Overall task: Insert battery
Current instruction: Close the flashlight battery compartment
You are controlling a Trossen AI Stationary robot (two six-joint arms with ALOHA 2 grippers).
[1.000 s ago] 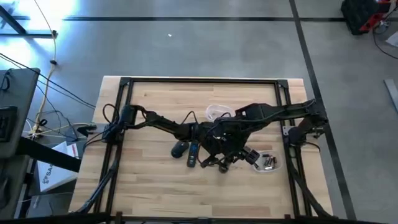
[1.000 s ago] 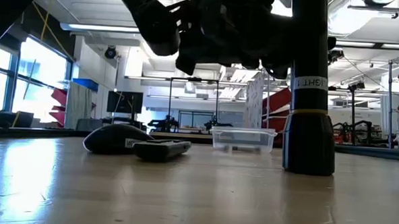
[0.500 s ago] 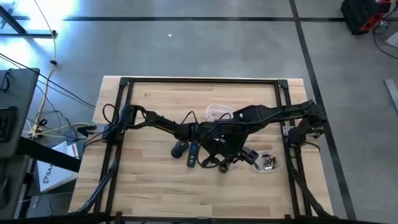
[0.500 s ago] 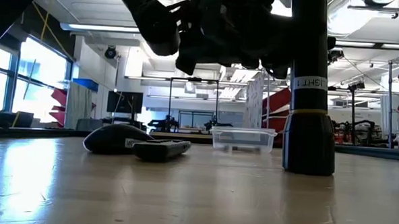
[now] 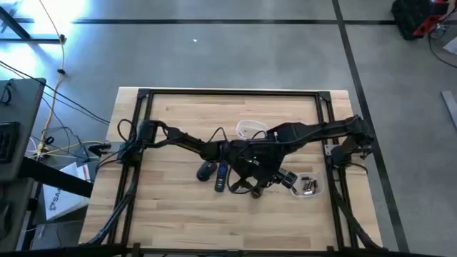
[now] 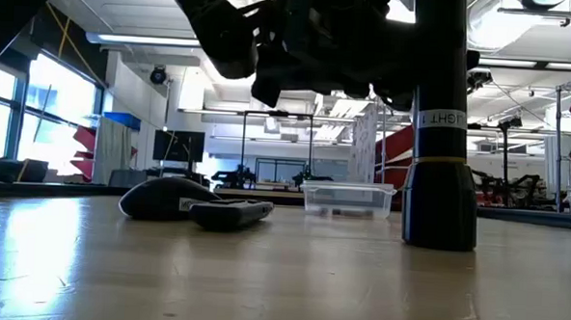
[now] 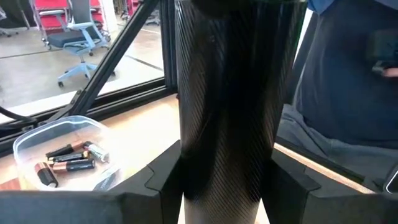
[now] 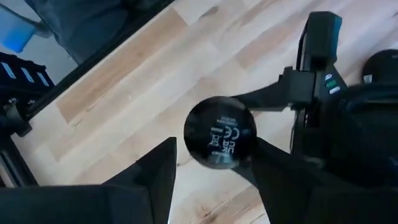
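A dark mouse (image 5: 206, 170) and a slim remote (image 5: 222, 177) are seen lying side by side on the wooden desk (image 5: 171, 214), just left of its middle. To their right, a black flashlight (image 6: 443, 138) is stood upright on the desk near the middle. The left gripper (image 7: 227, 180) is closed around its body, one finger pressed to each side. The right gripper (image 8: 214, 149) is held above the flashlight's round top end, its fingers spread apart and clear of it. A clear empty tub (image 5: 250, 129) is set nearer the far edge. The batteries (image 7: 68, 158) are left in a clear container (image 5: 307, 187) close to the right edge.
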